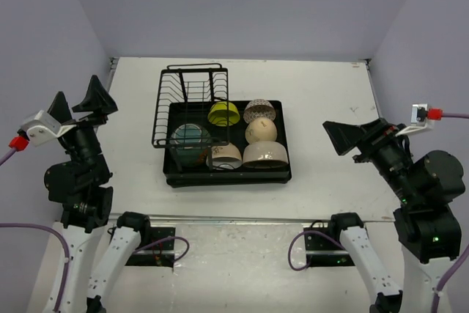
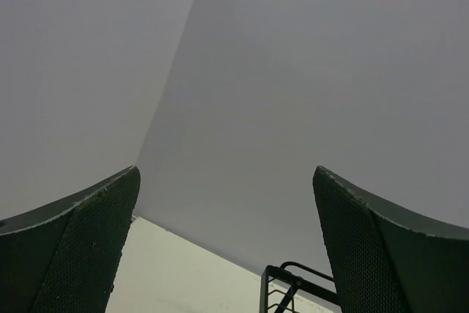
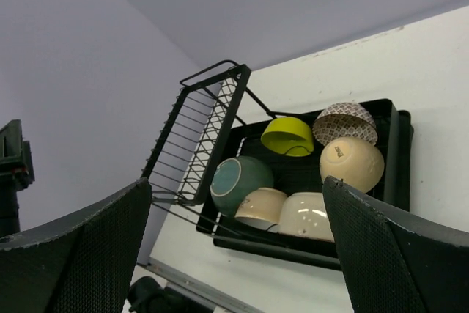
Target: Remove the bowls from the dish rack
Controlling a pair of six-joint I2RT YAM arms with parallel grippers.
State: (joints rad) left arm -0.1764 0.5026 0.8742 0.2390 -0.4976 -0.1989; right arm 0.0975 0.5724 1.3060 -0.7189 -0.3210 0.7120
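The black dish rack (image 1: 227, 179) stands mid-table, with its wire holder (image 1: 189, 97) on the left side. It holds a yellow-green bowl (image 1: 223, 113), a brown-patterned bowl (image 1: 259, 111), a smooth cream bowl (image 1: 261, 130), a large beige bowl (image 1: 265, 155), a brown-banded cream bowl (image 1: 226, 156) and a teal bowl (image 1: 191, 137). My left gripper (image 1: 79, 100) is open and empty, raised far left of the rack. My right gripper (image 1: 352, 139) is open and empty, raised to the rack's right. The right wrist view shows the rack (image 3: 293, 251) and the teal bowl (image 3: 253, 174) between its fingers.
The white table (image 1: 330, 93) is walled at the back and on both sides. A metal rail (image 1: 234, 218) runs along its near edge. The left wrist view shows mostly wall, with a corner of the wire holder (image 2: 293, 284) at the bottom.
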